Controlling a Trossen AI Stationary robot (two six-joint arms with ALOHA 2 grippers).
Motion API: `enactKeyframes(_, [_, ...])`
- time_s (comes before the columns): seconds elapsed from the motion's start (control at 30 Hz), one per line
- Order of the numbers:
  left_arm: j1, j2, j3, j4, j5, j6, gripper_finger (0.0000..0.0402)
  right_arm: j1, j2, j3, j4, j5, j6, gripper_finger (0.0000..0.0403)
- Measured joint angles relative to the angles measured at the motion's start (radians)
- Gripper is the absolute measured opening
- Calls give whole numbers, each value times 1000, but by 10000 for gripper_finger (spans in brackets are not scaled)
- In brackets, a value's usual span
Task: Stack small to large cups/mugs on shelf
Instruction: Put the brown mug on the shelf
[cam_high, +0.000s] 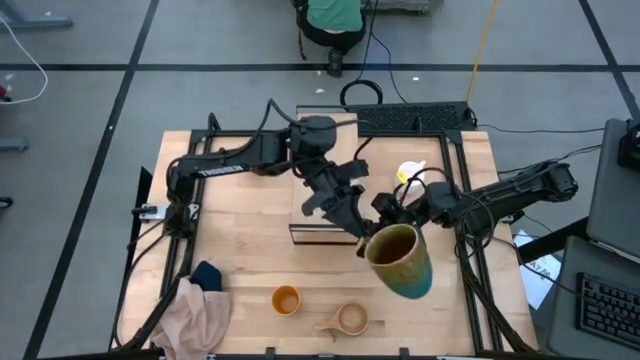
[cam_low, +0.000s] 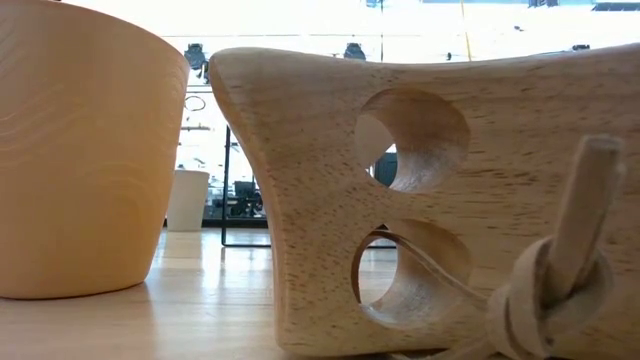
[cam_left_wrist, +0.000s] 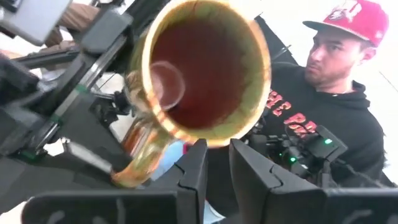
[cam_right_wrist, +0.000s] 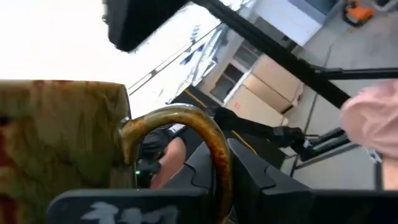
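An olive-brown mug (cam_high: 402, 262) with a greenish glaze hangs tilted above the table's middle, its mouth (cam_left_wrist: 205, 68) turned toward my left gripper. My right gripper (cam_right_wrist: 221, 171) is shut on the mug. My left gripper (cam_left_wrist: 217, 165) stands just below the mug's rim, fingers slightly apart with nothing between them. The shelf (cam_high: 305, 233) lies under the two arms, mostly hidden. A small orange cup (cam_high: 286, 299) and a wooden handled cup (cam_high: 345, 320) stand on the table near its front edge. My right gripper pinches the mug's curved handle (cam_right_wrist: 211, 146) between its two fingers, which lie across the handle's loop. The mug is lifted clear of the table and tilted. My left gripper has its fingertips (cam_left_wrist: 198, 152) right at the rim's lower edge (cam_left_wrist: 214, 142); whether they touch it cannot be told.
A pale cup (cam_high: 410, 172) sits behind the arms at the far side. A pink cloth (cam_high: 195, 318) and a dark blue thing (cam_high: 207, 275) lie at the near left corner. A person (cam_left_wrist: 336, 118) stands beyond the table. Bare wood shows left of the shelf.
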Motion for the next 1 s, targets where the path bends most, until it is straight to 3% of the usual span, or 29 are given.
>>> enactKeyframes(0.17, [31,-19,-1,-8,79,-44,69,-11,-2,0,-21,-3,-9,18])
enactKeyframes(0.37, [73,-59,0,-19,111,-58,69,-49,-25,0,-214,82,-82,18])
enactKeyframes(0.77, [87,-110,-1,-137,18,59,69,-213,-131,0,-473,228,-248,17])
enactKeyframes(1.0, [83,-140,-1,-314,-147,213,69,-341,-203,0,-608,357,-377,17])
